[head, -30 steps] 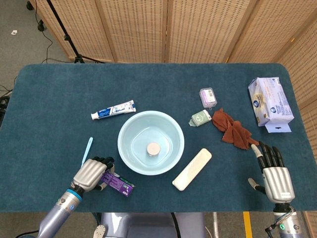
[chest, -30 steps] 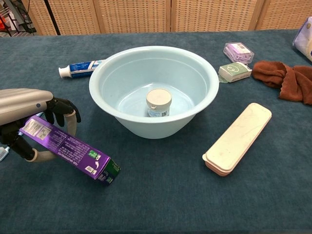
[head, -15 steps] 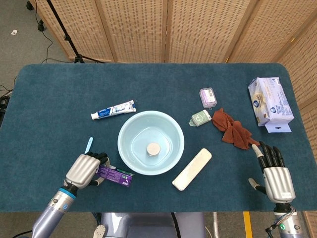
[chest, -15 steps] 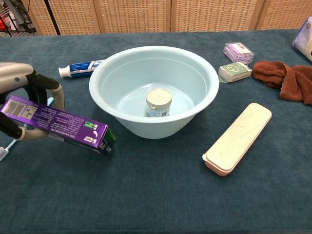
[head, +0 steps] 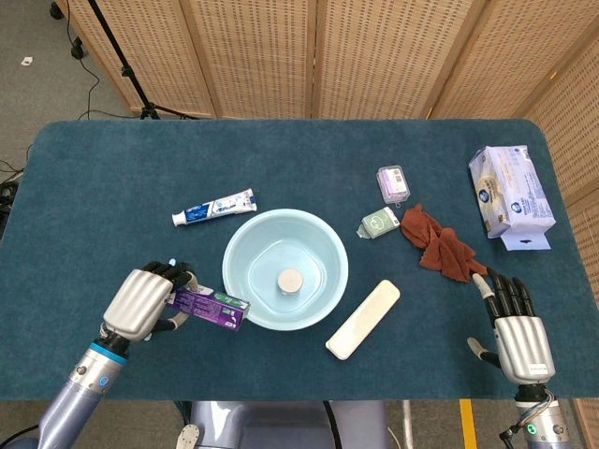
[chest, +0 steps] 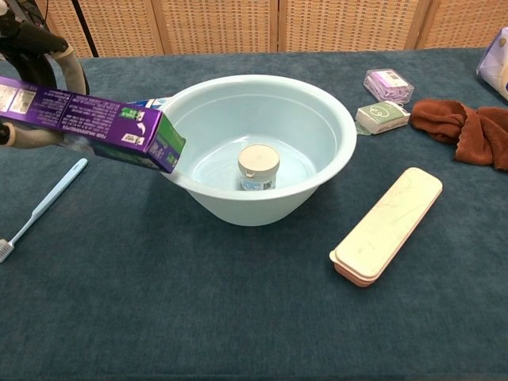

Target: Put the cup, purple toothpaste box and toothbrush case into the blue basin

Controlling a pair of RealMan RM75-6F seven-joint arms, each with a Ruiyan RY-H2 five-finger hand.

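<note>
One left hand (head: 138, 304) gripping purple toothpaste box (chest: 87, 121) — its end at basin (head: 241, 245) rim, right hand (head: 518, 332) splayed, empty

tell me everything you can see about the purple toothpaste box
The purple toothpaste box is a long, slim carton, cardboard by its look, mostly purple with white print and a green patch at the end toward the basin. The left robot hand holds it by its far end, lifted off the table. It lies roughly level, with its free green end at the blue basin at its near-left rim. Whether it touches the rim cannot be told.
</note>
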